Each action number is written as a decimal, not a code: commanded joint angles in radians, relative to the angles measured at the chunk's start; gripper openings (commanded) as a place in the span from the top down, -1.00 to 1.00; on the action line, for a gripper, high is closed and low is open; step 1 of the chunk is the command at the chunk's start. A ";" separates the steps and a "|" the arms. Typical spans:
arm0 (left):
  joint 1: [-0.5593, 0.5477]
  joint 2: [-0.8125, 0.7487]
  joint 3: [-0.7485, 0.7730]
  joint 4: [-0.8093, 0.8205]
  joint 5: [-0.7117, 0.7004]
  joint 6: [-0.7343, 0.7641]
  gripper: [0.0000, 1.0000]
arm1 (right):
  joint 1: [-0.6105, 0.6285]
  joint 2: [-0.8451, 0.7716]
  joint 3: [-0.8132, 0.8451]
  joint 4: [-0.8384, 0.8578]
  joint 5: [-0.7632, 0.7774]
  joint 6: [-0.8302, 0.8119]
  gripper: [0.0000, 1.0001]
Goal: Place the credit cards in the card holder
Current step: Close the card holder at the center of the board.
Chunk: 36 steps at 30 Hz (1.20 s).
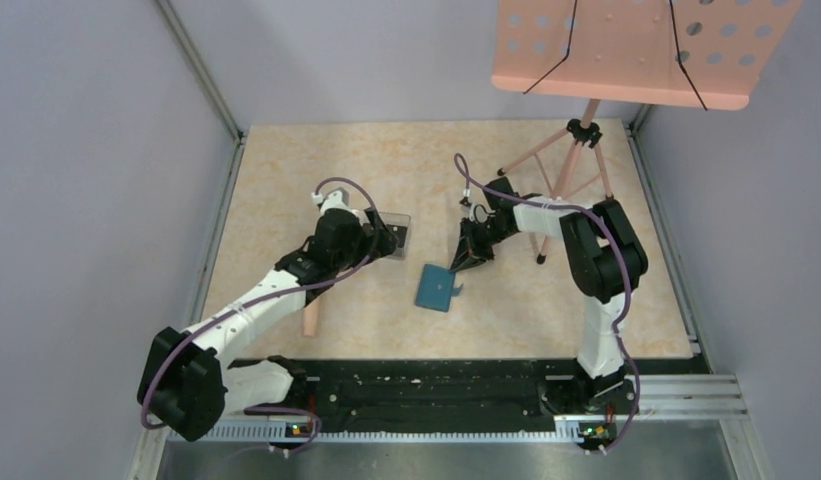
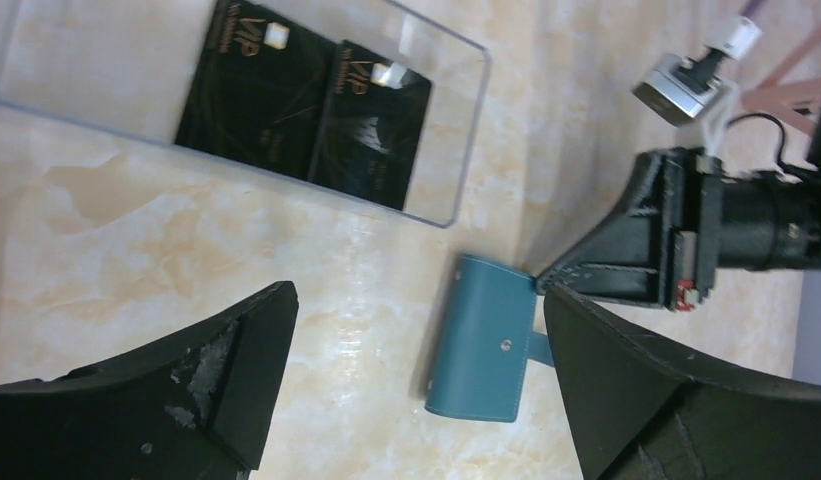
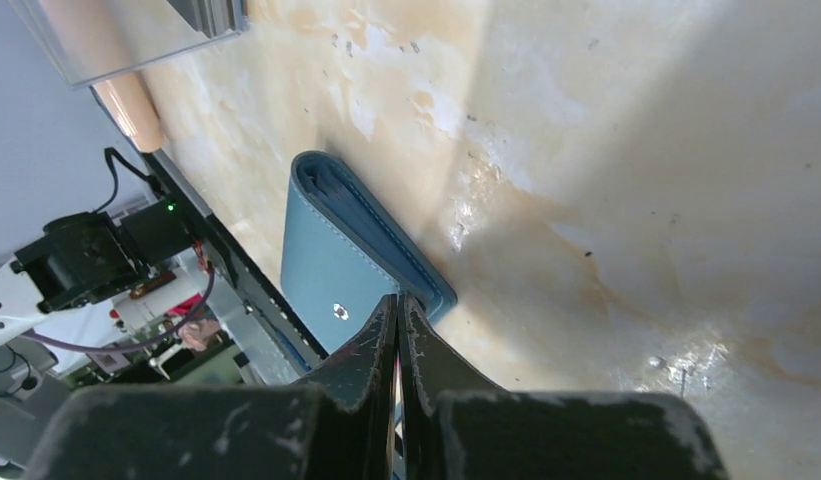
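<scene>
At the holder's [image 2: 484, 345] tab edge, right jaws are clenched, probably to pin it; left jaws are spread wide near the cards [image 2: 266, 95] in the box [image 2: 451, 140] for a pick.

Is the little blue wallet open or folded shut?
Folded shut. The card holder lies flat, its halves together, the teal outside, snap button, loose strap and edges of the inner sleeves showing.

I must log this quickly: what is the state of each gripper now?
Left gripper: open, holding nothing.
Right gripper: shut, tips at the edge of the card holder.
</scene>
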<state>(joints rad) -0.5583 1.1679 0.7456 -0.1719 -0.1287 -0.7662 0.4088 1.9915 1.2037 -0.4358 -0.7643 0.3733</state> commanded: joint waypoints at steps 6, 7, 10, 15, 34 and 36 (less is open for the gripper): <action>0.053 0.116 0.146 -0.064 0.256 0.060 -0.81 | 0.006 0.027 0.073 -0.109 0.057 -0.092 1.00; 0.043 0.137 0.172 -0.074 0.279 0.076 -0.79 | 0.007 0.026 0.075 -0.110 0.056 -0.090 1.00; 0.012 0.197 0.230 -0.073 0.350 0.110 -0.73 | 0.006 0.021 0.079 -0.113 0.043 -0.090 1.00; -0.019 0.335 0.314 -0.049 0.510 0.102 -0.57 | 0.007 0.008 0.073 -0.117 0.015 -0.096 1.00; -0.056 0.458 0.324 -0.165 0.507 0.018 0.06 | 0.010 -0.085 0.119 -0.175 0.022 -0.106 1.00; -0.060 0.446 0.321 -0.202 0.476 0.031 0.15 | 0.012 -0.082 0.127 -0.184 0.023 -0.111 1.00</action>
<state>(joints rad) -0.6106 1.6417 1.0626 -0.2909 0.4217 -0.7433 0.4095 1.9507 1.2816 -0.5854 -0.7456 0.2897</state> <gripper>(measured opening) 0.468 0.003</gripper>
